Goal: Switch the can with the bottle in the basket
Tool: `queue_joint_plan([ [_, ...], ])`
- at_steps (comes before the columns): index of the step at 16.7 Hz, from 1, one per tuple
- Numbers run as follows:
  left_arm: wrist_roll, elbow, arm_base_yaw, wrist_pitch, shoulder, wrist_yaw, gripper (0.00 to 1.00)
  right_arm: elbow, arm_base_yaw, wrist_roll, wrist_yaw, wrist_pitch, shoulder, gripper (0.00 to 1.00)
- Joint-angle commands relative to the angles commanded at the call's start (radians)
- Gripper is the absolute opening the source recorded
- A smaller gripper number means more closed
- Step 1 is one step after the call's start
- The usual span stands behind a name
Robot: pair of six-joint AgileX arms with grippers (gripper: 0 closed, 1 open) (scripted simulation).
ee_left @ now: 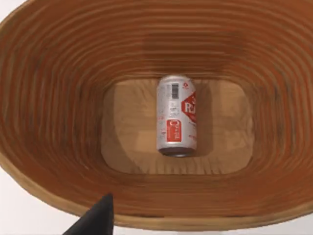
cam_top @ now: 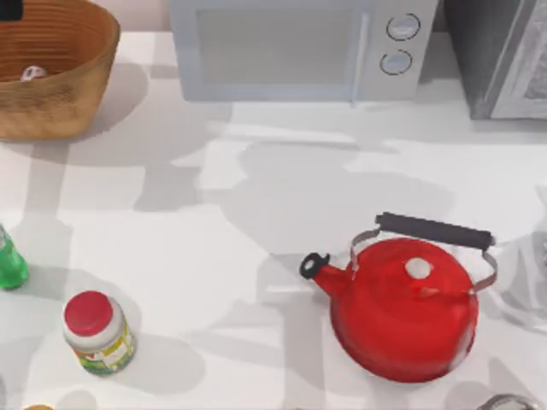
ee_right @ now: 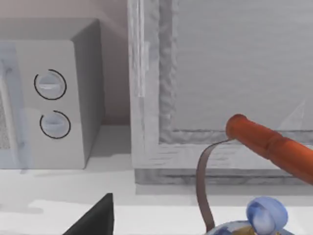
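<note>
Little of either arm can be seen from here. A dark, wedge-shaped fingertip (ee_left: 95,218) of the left tool pokes into the lower edge of the left wrist view, its point aimed upward, touching nothing. A matching dark fingertip (ee_right: 95,218) of the right tool sits at the lower edge of the right wrist view, likewise free of contact. With one finger of each tool visible, how far the jaws are spread cannot be made out.

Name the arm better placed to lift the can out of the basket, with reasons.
Left. Its wrist view looks straight down into the basket at the can lying on its side; the right wrist view faces the microwave, across the table.
</note>
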Motion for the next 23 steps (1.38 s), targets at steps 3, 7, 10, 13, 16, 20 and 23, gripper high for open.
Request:
queue_joint_plan([
  [3,0.010,0.257,0.008,-0.127,0.276,0.012,1.00,0.000,0.000,0.000,0.000,0.000,0.000,1.00],
  [7,0.021,0.529,0.015,-0.259,0.563,0.025,1.00,0.000,0.000,0.000,0.000,0.000,0.000,1.00],
  [10,0.026,0.655,0.017,-0.318,0.695,0.031,1.00,0.000,0.000,0.000,0.000,0.000,0.000,1.00],
  [13,0.027,0.694,0.018,-0.337,0.736,0.033,1.00,0.000,0.000,0.000,0.000,0.000,0.000,1.00],
  [16,0.027,0.694,0.018,-0.337,0.736,0.033,1.00,0.000,0.000,0.000,0.000,0.000,0.000,1.00],
  [20,0.023,0.691,0.012,-0.303,0.766,0.032,1.00,0.000,0.000,0.000,0.000,0.000,0.000,1.00],
  [23,0.020,0.685,0.009,-0.237,0.826,0.032,1.00,0.000,0.000,0.000,0.000,0.000,0.000,1.00],
])
